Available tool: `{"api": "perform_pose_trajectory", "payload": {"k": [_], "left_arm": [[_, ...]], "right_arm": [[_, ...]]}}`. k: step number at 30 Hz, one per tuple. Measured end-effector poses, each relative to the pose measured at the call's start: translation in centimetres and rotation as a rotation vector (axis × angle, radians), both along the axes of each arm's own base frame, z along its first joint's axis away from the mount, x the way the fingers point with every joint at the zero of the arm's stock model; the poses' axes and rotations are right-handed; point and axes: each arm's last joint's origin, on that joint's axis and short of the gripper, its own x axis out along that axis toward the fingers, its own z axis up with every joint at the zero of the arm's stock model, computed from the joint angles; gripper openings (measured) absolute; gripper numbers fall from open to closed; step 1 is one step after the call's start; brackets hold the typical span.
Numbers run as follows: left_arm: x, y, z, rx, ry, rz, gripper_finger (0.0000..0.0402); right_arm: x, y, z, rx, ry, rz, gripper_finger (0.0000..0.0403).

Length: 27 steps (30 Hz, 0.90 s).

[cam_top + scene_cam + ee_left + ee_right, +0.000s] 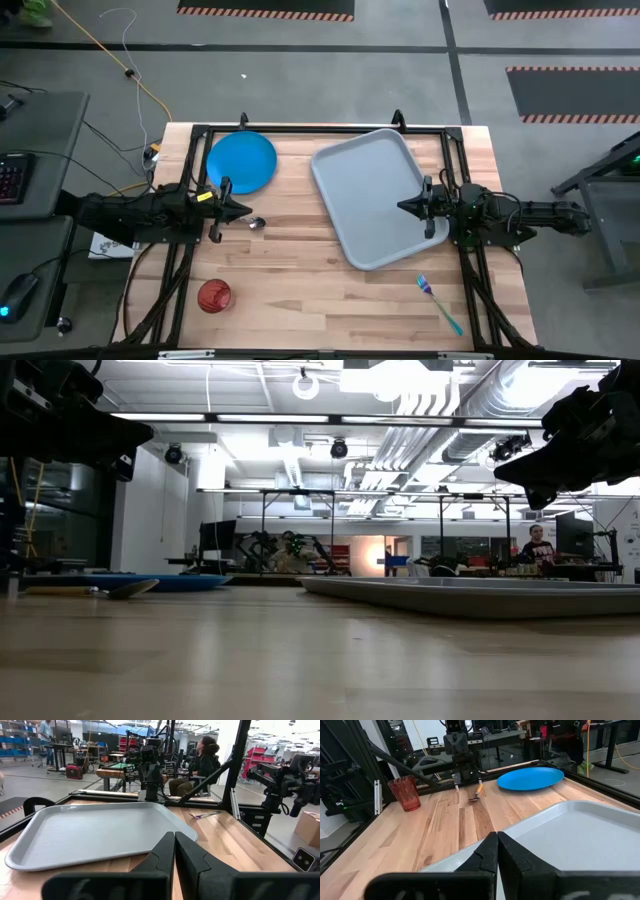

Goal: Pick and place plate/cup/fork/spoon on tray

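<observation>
On the pale wooden plank table (300,270), the large pale grey-blue rectangular plastic tray with rounded corners and a raised rim (375,195) lies slightly askew toward the right of the overhead view, with nothing on it. The round, flat, bright blue plastic plate (241,162) sits at the far left of the table, well apart from the tray. Just in front of the plate, the small spoon with a silvery metal bowl and an orange handle (255,223) rests on the wood, its handle pointing toward the left claw (243,210), whose tip hangs just beside it. That left claw has its two dark fingers pressed together with nothing between them, as its own wrist view shows (175,852). The small round translucent red-orange plastic cup (214,295) stands upright near the front left corner of the table, well apart from the other pieces. The slim blue fork with a light blue handle (440,303) lies on the wood near the front right, just past the tray's front corner and not touching it. The right claw (404,207) hovers over the tray's right rim, its fingers likewise closed tight and empty in its wrist view (497,850). In the level view both arms hang above the table.
</observation>
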Motion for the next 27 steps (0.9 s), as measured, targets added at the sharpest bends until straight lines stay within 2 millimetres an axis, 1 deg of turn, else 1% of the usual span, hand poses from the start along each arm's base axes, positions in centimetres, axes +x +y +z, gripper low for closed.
{"api": "perform_pose_trajectory", "payload": {"k": [11, 14, 16, 19, 22, 25, 27], "left_arm": [[0.0, 0.0, 0.0, 0.001, -0.003, 0.000, 0.0005], [0.0, 0.0, 0.4, -0.002, -0.045, 0.009, 0.0006], [0.0, 0.1, 0.9, -0.013, -0.091, 0.044, 0.0013], [0.1, 0.3, 1.9, 0.001, -0.113, 0.093, 0.0037], [0.4, 0.4, 3.5, 0.032, -0.076, 0.154, 0.0078], [1.4, 0.5, 4.9, 0.064, 0.051, 0.173, 0.0130], [2.4, 0.5, 5.8, 0.087, 0.222, 0.173, 0.0166]], "right_arm": [[0.0, 0.0, 0.0, -0.002, 0.001, 0.000, 0.0000], [0.0, 0.0, 0.0, 0.000, 0.000, 0.000, 0.0000], [0.0, 0.0, 0.0, -0.002, 0.000, 0.000, 0.0000], [0.0, 0.0, 0.0, 0.000, 0.000, 0.000, 0.0000], [0.0, 0.0, 0.0, -0.002, 0.000, 0.000, 0.0000], [0.0, 0.0, 0.0, -0.002, 0.000, 0.000, 0.0000], [0.0, 0.0, 0.0, -0.002, 0.000, 0.000, 0.0000]]}}
